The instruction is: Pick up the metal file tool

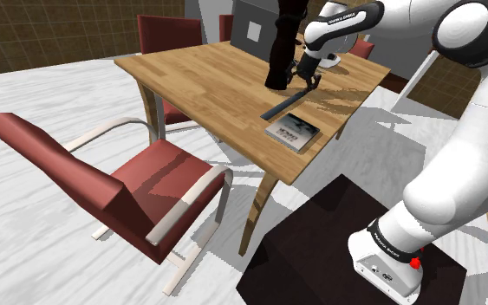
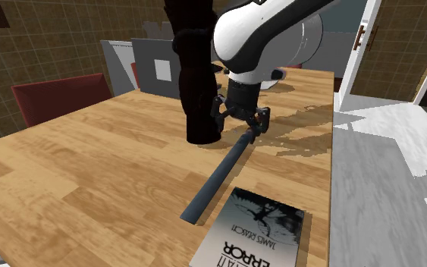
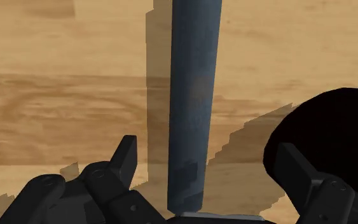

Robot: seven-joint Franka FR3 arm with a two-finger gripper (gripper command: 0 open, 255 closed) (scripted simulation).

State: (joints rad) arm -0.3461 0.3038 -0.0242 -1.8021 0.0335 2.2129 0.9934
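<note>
Wooden desk [image 1: 207, 78] has the dark file [image 2: 218, 176] lying flat, so the claw [image 2: 242, 123] hangs spread astride one end, not pinching yet.

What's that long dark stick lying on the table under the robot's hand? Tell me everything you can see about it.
It is a long, slim file, dark blue-grey with a dull metallic look, straight and plain. It lies flat on the wooden table. One end stops close to a book. The other end sits between the fingers of the open claw, which stand on either side without touching it, right beside a tall black object.
</note>
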